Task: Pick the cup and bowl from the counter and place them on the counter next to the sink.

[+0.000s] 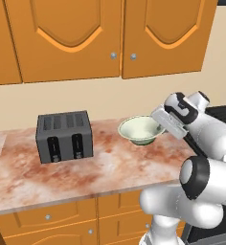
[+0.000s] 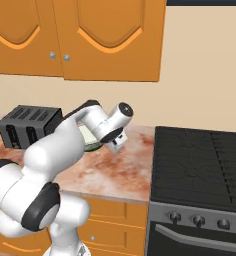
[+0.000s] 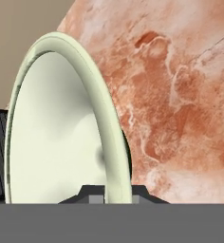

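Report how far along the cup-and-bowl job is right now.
Done: nothing looks delivered; no sink is in sight. In hand: the gripper is shut on the rim of the bowl, which looks raised off the counter beside the toaster. Left: carry the bowl to the counter next to the sink, then do the same with the cup.

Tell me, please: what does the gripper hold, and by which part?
The gripper holds the bowl by its rim, one finger inside and one outside.
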You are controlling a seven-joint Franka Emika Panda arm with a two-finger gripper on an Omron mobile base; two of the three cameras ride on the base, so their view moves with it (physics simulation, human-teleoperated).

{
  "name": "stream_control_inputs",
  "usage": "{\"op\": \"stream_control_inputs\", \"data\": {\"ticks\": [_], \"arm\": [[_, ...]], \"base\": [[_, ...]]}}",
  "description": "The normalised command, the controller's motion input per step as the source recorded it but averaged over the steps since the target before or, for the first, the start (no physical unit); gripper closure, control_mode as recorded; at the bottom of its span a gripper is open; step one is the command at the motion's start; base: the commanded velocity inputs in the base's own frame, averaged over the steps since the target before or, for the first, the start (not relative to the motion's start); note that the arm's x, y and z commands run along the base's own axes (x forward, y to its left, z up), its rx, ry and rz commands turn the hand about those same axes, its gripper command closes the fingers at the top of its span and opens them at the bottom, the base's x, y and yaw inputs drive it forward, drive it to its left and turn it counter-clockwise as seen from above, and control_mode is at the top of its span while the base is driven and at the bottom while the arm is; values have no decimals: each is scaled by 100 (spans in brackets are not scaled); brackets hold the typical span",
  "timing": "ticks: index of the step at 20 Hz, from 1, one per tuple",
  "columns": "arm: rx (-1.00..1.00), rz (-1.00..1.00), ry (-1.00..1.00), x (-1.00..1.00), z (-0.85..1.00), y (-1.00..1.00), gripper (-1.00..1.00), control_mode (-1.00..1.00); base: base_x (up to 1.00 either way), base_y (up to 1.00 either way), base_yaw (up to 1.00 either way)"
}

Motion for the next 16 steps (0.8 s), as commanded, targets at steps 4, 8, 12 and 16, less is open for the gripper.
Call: {"op": "stream_control_inputs", "data": {"ticks": [4, 8, 12, 16], "arm": [[10, 13, 0, -44, -1, -11, 100, -100], [12, 14, -4, -34, -8, 0, 100, -100], [13, 14, -6, -32, 0, 0, 100, -100], [9, 13, -1, -43, 5, 0, 100, -100]], "base": [[0, 0, 0], [0, 0, 0], [0, 0, 0], [0, 0, 0]]}}
